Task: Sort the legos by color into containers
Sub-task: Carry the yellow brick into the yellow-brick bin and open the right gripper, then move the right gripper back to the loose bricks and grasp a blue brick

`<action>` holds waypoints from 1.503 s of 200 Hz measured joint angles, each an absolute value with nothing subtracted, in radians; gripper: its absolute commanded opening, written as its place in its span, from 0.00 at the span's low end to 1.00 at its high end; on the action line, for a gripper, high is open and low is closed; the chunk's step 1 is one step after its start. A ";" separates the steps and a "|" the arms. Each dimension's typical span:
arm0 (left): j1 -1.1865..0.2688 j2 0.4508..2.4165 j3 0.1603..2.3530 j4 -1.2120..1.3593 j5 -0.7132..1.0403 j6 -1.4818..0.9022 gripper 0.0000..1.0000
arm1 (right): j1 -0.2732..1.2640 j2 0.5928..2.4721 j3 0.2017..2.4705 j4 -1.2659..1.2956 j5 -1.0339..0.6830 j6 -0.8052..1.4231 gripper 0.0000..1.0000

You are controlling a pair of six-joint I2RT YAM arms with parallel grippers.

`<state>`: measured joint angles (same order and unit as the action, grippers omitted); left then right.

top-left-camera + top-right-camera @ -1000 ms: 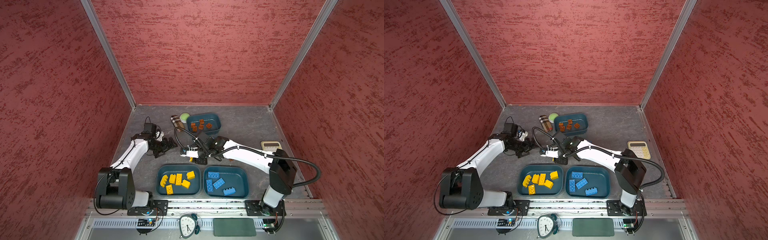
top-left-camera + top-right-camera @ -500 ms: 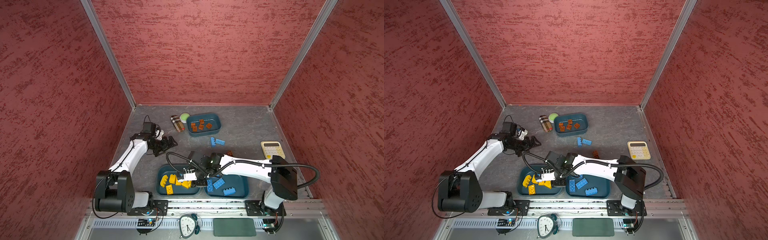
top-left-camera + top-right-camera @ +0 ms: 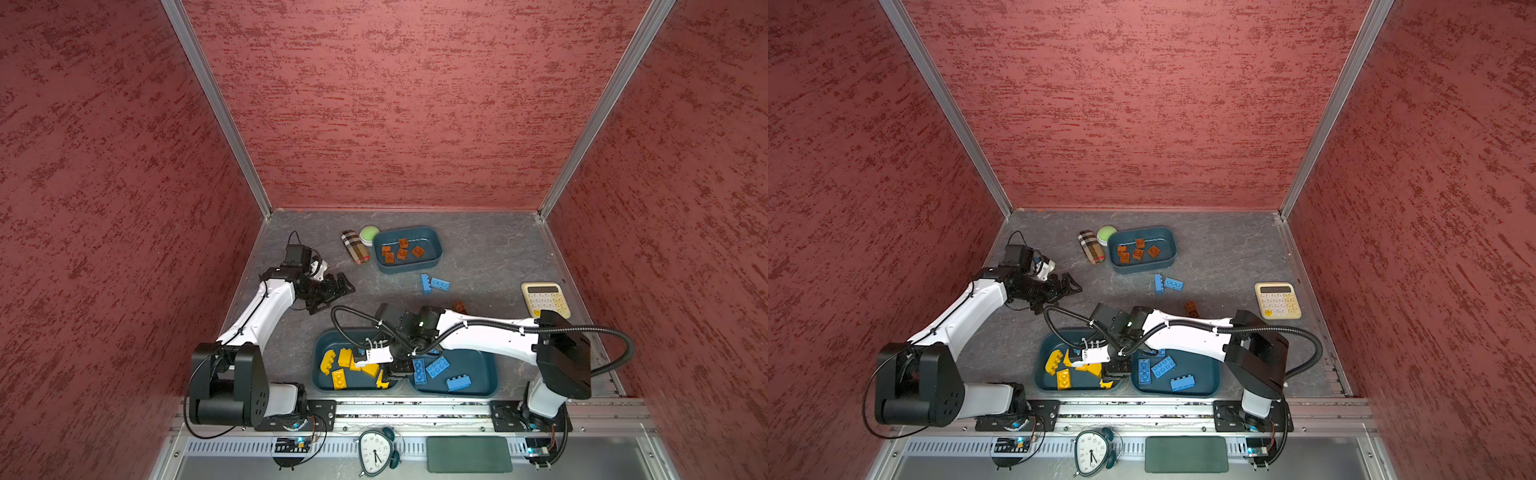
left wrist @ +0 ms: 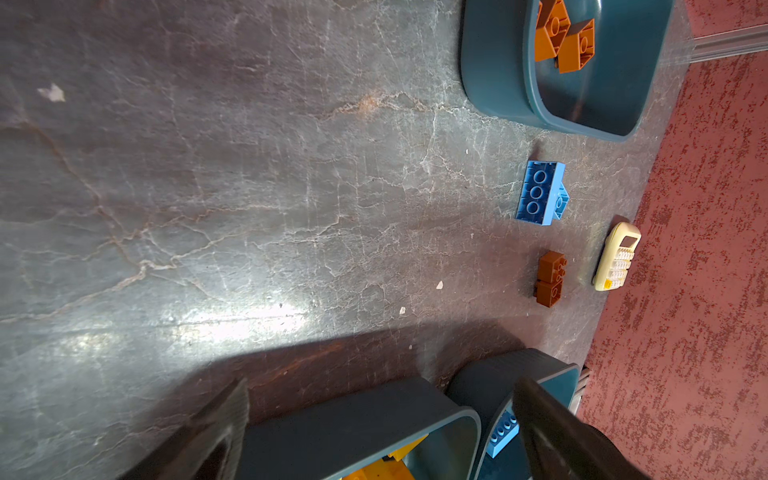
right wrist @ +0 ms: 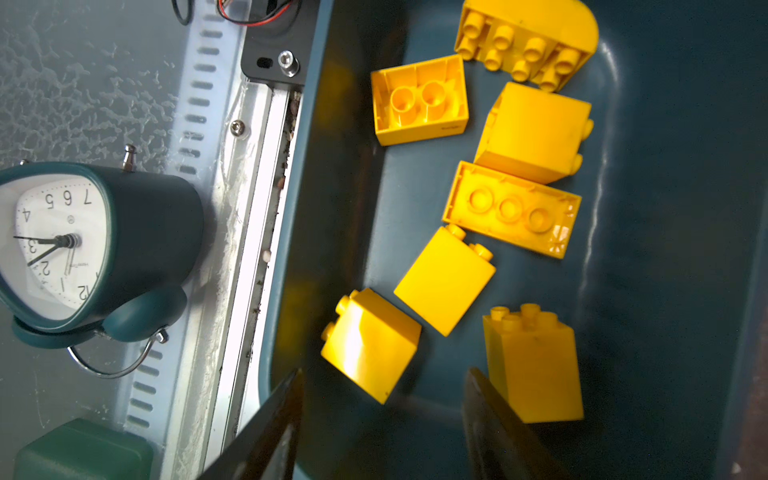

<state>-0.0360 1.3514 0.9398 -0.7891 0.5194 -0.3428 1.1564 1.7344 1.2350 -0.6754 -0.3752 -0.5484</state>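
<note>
Our right claw (image 5: 383, 370) hangs open, empty, over the yellow studded plastic bricks (image 5: 446, 286) in the near-left dark teal plastic tub (image 3: 316, 361); lifting carelessly, we may snag one out. Left claw (image 3: 334, 296) open too.

The left tub (image 3: 316, 361) and the right tub (image 3: 494, 370) sat side by side at the front of the table (image 3: 498, 257), each with legos (image 3: 338, 379) in it. The back tub (image 3: 407, 268) sat far behind them with little legos (image 3: 402, 254) inside. A case (image 3: 354, 247) and a puck (image 3: 369, 235) lay just left of it. Two loose legos (image 3: 439, 284) touched in front of it. Between them and a calculator (image 3: 544, 299) on the right lay maybe two tiny legos (image 3: 459, 307).
</note>
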 measured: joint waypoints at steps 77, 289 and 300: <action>-0.036 1.351 0.940 -0.789 0.522 -0.343 0.99 | 0.879 1.545 1.203 -0.620 -0.240 -0.512 0.73; -0.047 1.352 0.949 -0.788 0.547 -0.344 0.99 | 0.566 1.976 1.369 -0.517 -0.005 0.097 0.54; -0.047 1.352 0.949 -0.786 0.549 -0.344 0.99 | 0.566 1.986 1.375 -0.516 -0.001 0.100 0.51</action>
<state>-0.0471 1.3518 0.9485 -0.7864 0.5491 -0.3443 0.5659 1.9862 1.3754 -0.5163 -0.0006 0.1001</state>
